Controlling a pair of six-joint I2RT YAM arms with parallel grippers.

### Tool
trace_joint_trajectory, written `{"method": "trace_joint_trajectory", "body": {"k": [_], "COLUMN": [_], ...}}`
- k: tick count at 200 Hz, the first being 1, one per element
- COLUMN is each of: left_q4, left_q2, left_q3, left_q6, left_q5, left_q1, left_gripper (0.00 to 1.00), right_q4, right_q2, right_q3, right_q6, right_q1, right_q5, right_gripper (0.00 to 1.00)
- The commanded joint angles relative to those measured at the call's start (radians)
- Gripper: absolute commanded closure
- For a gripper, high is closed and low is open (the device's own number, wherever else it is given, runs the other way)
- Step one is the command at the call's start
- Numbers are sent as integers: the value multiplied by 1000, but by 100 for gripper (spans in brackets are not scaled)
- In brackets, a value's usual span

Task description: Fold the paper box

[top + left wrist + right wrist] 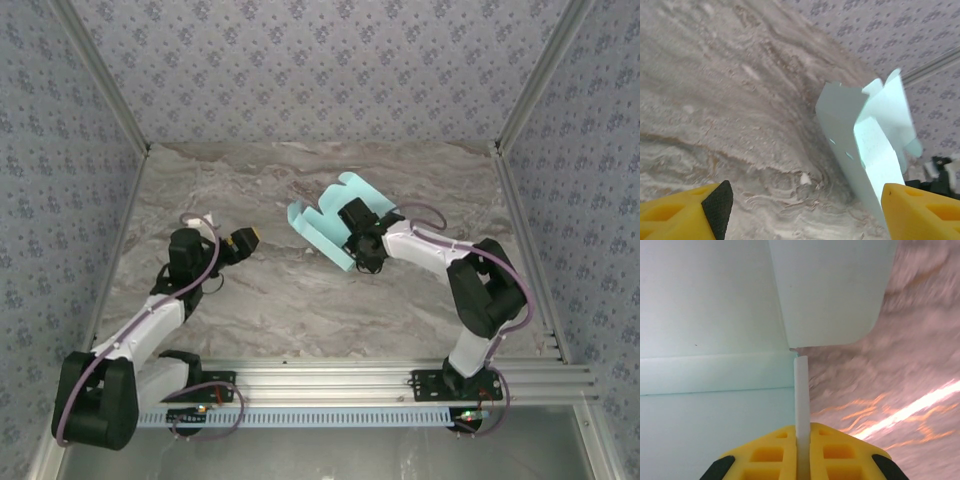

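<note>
The paper box (330, 215) is a partly folded sheet of turquoise card with its flaps sticking up. It stands tilted over the marbled counter (300, 300), a little toward 1 o'clock from the counter's middle. The right hand (357, 243) holds it at the box's 5 o'clock edge. From that wrist, the yellow fingers of the right hand (802, 452) are pressed together on a thin upright strip of the card (705, 305), with broad pale panels spreading above and to the left. I cannot tell whether the bottom of the box touches the counter.

The left hand (240, 241) sits well apart from the box, out at its 9 o'clock, pointing toward it. From its own wrist, the left hand (807, 215) has its fingers wide apart with nothing between them but bare counter (740, 100). The box (865, 145) rises at 2 o'clock beyond them.
</note>
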Motion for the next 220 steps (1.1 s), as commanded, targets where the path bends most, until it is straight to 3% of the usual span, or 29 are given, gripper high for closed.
{"method": "trace_joint_trajectory", "body": {"k": [1,25,48,102,130,151,185,220], "left_q4": [-6,10,32,-4,-30,-31,-8,28], "left_q2": [26,99,192,265,305,336,380,397], "left_q3": [3,28,54,97,119,130,123,80], "left_q6": [27,27,21,73,104,112,90,64], "left_q5": [0,46,114,115,108,95,86,82], "left_q1": [10,11,7,-61,-103,-128,-173,-192], "left_gripper": [20,19,21,21,21,22,23,24], "right_q4": [-142,-34,94,178,202,192,174,201], "right_q2": [43,54,49,-90,-168,-220,-226,-148], "right_q3": [6,-38,-89,-153,-206,-228,-217,-195], "right_q6": [-332,-554,-738,-918,-1019,-1063,-1162,-1243], "right_q1": [19,30,22,-138,-250,-295,-301,-245], "right_q5": [238,349,338,-12,-278,-351,-295,-147], "right_gripper": [100,100,85,64,61,61,62,62]}}
